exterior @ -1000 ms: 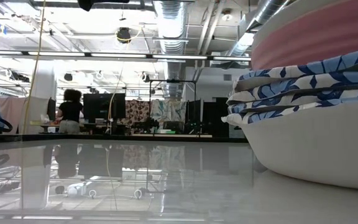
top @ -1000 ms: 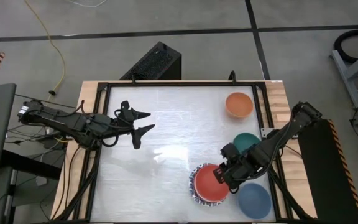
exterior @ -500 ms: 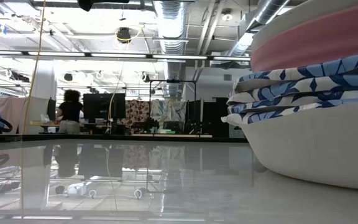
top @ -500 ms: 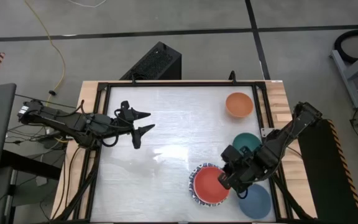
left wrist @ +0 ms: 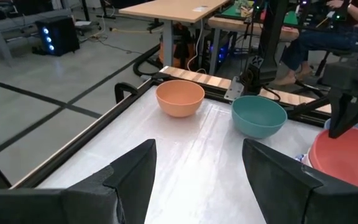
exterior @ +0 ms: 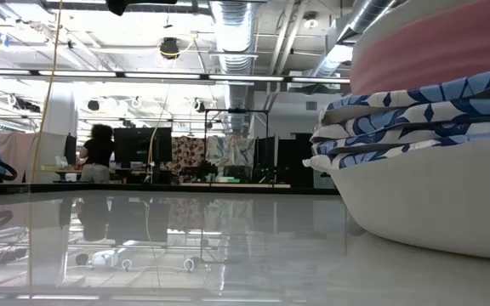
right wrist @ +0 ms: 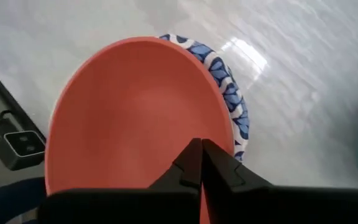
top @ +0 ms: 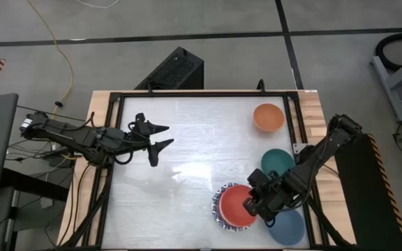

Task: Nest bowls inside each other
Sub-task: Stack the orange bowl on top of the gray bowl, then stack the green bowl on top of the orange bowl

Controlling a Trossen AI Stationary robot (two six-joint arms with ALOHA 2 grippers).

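Right tool [top: 255, 207] pinching red bowl [top: 234, 205] rim, atop stack near surface [top: 187, 139] front edge; left tool [top: 160, 136] spread, open middle.

The right gripper [top: 251, 207] has stayed at the red bowl's [top: 234, 205] right side in the high view, and its fingers [right wrist: 199, 163] have closed together at that bowl's rim.
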